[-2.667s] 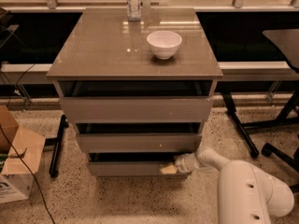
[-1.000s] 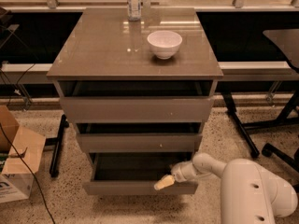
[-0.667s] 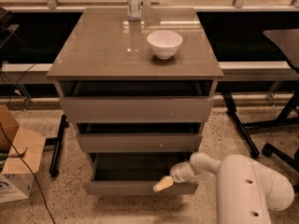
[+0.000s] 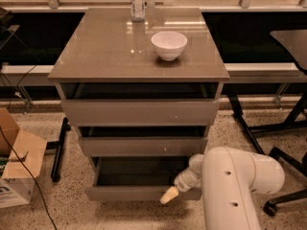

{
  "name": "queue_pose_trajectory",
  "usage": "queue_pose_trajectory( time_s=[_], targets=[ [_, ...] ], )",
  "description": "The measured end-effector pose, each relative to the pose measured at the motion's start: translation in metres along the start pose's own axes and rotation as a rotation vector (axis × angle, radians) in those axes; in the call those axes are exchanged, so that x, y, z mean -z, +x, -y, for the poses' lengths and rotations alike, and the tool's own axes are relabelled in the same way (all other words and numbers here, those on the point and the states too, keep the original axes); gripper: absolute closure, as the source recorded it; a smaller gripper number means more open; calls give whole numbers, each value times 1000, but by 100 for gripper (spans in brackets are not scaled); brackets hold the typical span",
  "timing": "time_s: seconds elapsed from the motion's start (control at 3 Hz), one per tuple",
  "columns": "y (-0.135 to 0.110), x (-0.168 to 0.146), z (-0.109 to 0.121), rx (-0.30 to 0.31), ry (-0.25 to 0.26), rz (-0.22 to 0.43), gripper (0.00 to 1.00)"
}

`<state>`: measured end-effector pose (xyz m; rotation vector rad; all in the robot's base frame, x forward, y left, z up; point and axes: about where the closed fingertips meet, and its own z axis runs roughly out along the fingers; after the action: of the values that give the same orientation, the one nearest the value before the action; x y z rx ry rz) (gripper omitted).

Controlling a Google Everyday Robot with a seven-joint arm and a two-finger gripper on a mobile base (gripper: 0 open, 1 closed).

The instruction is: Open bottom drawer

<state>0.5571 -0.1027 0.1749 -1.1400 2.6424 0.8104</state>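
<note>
Just left of the hand (image 4: 169,195), the bottom drawer (image 4: 124,192) is sitting pulled out as a moment ago, the hand still lingering at its front panel, its grip impossible to tell.

bowl (image 4: 169,44) sits on the bench (image 4: 110,51) toward 1 o'clock; bottom drawer (image 4: 129,192) sticks out underneath; hand (image 4: 169,195) at its front edge, 5 o'clock
</note>
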Motion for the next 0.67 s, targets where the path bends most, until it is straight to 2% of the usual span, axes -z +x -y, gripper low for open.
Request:
queue_pose_trajectory(
  time_s=[0.33,0.67],
  targets=[
    [6,-1,-4,-1,-15,-42,39],
    [27,-8,-37,26,-71,-135,38]
  ],
)
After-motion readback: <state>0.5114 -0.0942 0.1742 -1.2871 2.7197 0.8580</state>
